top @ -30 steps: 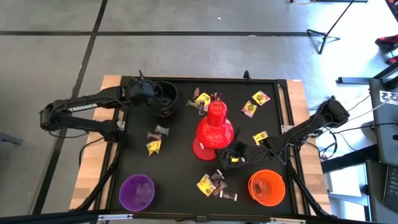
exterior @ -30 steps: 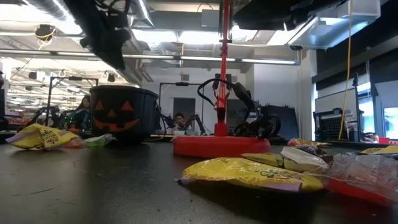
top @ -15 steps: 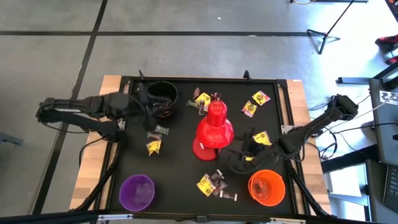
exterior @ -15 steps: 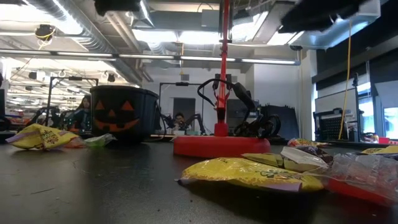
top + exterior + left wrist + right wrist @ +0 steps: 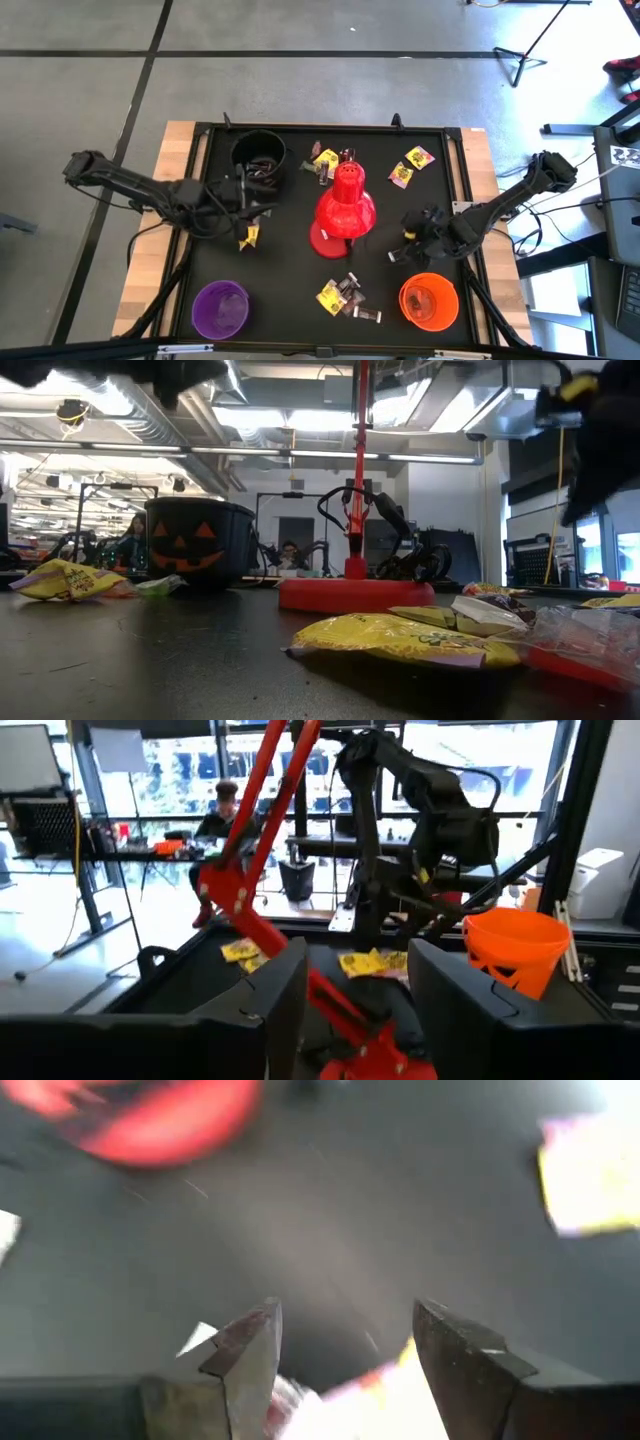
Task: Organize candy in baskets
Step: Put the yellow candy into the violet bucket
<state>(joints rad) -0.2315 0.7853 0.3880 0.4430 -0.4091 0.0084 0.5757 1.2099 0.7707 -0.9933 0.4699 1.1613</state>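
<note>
Sorting wrapped sweets into three small round plastic buckets around a red desk lamp.

Black matte table (image 5: 290, 290) littered so each piece needs picking; tall red metal lamp (image 5: 345, 205) mid-table; black bucket (image 5: 255, 152) far left, purple bucket (image 5: 220, 308) and orange bucket (image 5: 428, 302) near edge. Left gripper (image 5: 245, 197) spread empty above yellow sweet (image 5: 247, 236). Right gripper (image 5: 420, 232) open above yellow-wrapped candy (image 5: 415, 1395), probably bound for orange.

The left arm reaches in low from the left, its hand (image 5: 243, 196) with fingers apart. The right arm bends inward, its hand (image 5: 412, 243) open above a yellow candy (image 5: 400, 1390).
</note>
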